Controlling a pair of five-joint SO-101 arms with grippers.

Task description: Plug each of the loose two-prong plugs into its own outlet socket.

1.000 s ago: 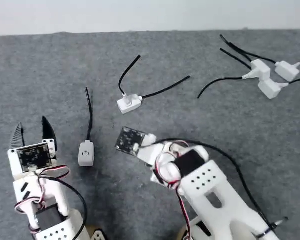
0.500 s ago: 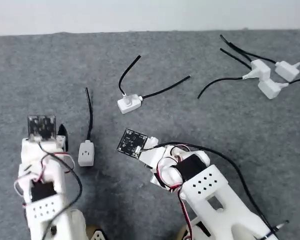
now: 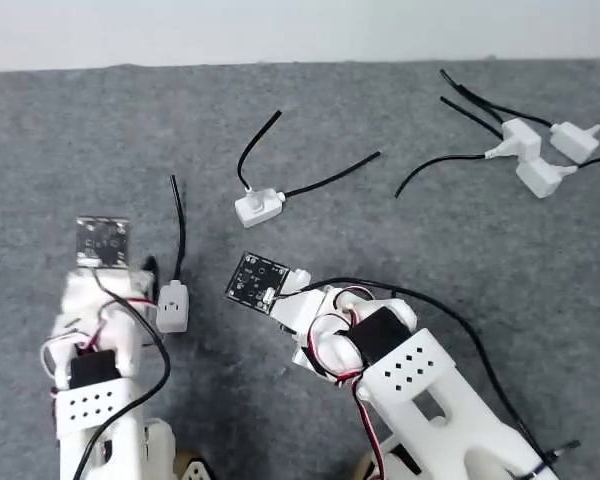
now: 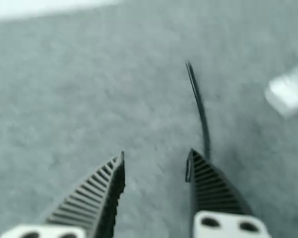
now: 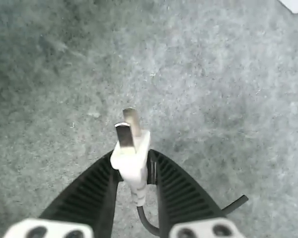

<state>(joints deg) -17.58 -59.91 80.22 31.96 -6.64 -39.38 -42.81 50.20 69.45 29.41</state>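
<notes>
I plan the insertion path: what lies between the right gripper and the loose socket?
Bare grey mat, in the high view, separates the socket from the right gripper, which holds the plug.

Table (image 3: 70,130) with a grey felt cover. On it we see a white socket (image 3: 172,306) on a black cord at the near left, a white connector (image 3: 258,207) with two black cords at centre, and three white connectors (image 3: 523,140), clustered with their cords, at the far right.

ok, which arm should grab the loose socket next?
Left. Its open pincer sits beside the socket; the right pincer is shut on a plug.
</notes>
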